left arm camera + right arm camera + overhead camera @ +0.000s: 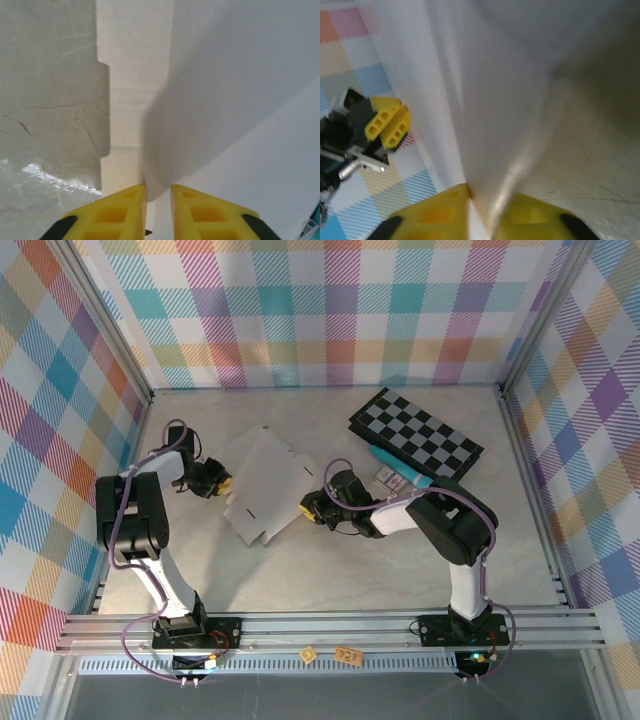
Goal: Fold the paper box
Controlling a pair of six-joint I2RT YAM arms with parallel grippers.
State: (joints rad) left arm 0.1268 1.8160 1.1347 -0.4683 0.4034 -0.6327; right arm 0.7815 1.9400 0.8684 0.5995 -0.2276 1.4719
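Over the box at its left edge, the left gripper is slightly open and opening; the right gripper clamps its right corner.

paper box: white die-cut sheet, small slots, unfolded, mostly flat, lying skewed

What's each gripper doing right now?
Left gripper: opening over the box edge.
Right gripper: shut on the box, opposite side.
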